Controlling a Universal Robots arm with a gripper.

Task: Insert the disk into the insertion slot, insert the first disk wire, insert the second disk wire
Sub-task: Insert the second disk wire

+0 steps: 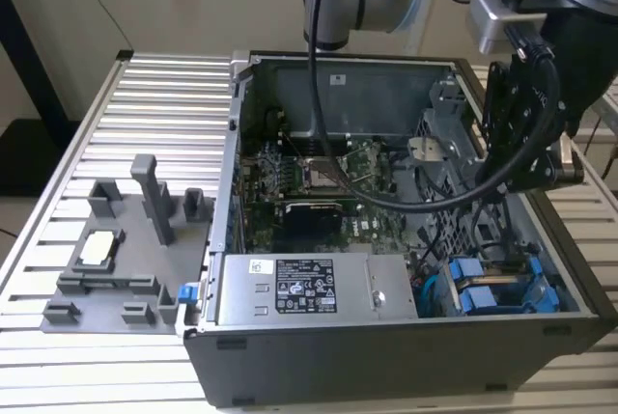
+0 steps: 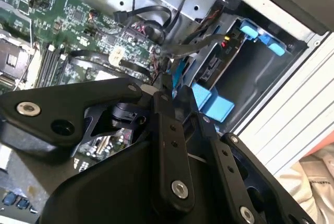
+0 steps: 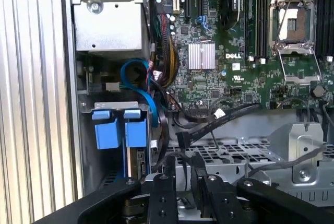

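over the grey drive cage, gripper near two blue carriers

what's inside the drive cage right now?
Two blue carrier fronts sit side by side in the drive cage, a blue cable looped beside them. The drive bodies behind those fronts are mostly hidden.
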